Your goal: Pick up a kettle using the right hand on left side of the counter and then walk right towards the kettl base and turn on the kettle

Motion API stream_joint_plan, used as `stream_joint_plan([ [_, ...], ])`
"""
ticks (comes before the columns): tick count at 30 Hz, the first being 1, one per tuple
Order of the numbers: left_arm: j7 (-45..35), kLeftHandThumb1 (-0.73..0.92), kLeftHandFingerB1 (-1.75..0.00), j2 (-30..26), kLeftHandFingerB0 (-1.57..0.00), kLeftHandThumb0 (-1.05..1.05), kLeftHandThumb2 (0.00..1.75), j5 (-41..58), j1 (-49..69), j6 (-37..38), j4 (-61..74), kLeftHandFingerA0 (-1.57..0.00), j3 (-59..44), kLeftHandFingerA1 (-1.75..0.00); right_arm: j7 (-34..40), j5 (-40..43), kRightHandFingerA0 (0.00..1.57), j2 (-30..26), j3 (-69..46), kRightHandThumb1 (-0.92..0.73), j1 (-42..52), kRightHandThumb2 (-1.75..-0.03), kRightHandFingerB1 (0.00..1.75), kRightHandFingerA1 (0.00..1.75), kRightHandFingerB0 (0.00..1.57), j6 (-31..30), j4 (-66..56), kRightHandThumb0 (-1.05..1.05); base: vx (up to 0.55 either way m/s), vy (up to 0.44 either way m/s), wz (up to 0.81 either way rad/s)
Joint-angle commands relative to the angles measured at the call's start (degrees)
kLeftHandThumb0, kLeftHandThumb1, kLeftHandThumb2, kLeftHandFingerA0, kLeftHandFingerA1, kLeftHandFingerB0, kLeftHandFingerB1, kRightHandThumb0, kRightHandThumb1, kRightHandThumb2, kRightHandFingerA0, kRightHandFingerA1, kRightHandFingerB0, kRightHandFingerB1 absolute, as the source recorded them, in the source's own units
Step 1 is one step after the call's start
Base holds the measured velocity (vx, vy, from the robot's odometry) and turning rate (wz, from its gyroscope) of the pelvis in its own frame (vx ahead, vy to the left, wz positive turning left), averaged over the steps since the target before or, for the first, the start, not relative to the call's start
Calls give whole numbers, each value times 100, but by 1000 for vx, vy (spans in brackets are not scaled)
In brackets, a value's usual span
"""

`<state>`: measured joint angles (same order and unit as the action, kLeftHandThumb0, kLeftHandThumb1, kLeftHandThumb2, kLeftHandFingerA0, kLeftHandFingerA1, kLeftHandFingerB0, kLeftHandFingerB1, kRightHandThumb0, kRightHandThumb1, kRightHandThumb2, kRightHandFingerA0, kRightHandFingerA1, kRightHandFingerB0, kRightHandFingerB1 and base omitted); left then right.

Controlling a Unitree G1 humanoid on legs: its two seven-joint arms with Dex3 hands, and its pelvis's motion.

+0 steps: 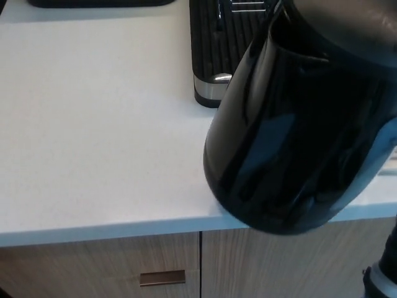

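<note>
White counter (pixel 93 124) fills my left side, bare and wide open all the way from the far edge down to the near lip, which runs almost level across the view just above the wood-grain cabinet fronts (pixel 99 264). A small metal drawer pull (pixel 162 277) sits below that lip, left of the dark seam between two cabinet doors. Up at the top left corner, a dark flat object (pixel 99 2) just pokes in along the back of the counter; I can't tell what it is.

Moving right: a black ribbed appliance (pixel 220 49) with a silver band near its bottom stands on the counter, partly hidden behind what I'm carrying.

And there it is, the kettle (pixel 298 124), glossy black, huge in my view, filling the right half. It's raised off the counter and hanging over the near edge, its rounded bottom overlapping the cabinet front below. Its long axis leans: the bottom swings down and left toward me, the top tips up and away to the right, out of the picture. A bluish patch shows on its right flank at the picture's edge.

My right hand isn't visible, so I can't tell how its fingers sit. Only a dark bit of my arm (pixel 384 273) shows bottom right. My left hand is out of view.
</note>
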<state>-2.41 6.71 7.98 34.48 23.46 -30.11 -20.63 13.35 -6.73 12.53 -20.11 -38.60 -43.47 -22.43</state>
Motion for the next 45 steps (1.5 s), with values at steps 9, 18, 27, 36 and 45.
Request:
stream_joint_plan([
  [9, -141, 27, -109, -144, -102, 30, 152, 192, -154, 507, -238, -105, -134, -118, 156, 214, 106, -78, 385, -43, 143, -137, 166, 175, 86, -168, -163, -16, -20, -20, 12],
  [18, -138, 43, -106, -154, -105, 29, 130, 178, -84, 509, -200, -109, -138, -112, 95, 330, 107, -183, 392, -43, 220, -139, 165, 175, 87, -36, -152, -16, -88, 145, -11],
  [27, -147, 46, -108, -114, -107, 35, 130, 239, -5, 423, -76, -109, -91, -112, 154, 436, 111, -341, 287, -42, -122, -142, 165, 175, 89, -72, -82, -16, -66, 100, -2],
  [36, -139, 43, -108, -143, -107, 34, 127, 226, -38, 478, -169, -108, -96, -112, 107, 706, 109, -327, 57, -36, -411, -149, 160, 175, 89, -434, -314, -14, -76, -210, -3],
  [45, -104, 30, -109, -175, -103, 32, 149, 219, -75, 487, -275, -104, -141, -119, -131, 867, 113, -356, 255, -38, -140, -150, 153, 175, 97, -1300, -1353, -15, -96, -80, 1],
])
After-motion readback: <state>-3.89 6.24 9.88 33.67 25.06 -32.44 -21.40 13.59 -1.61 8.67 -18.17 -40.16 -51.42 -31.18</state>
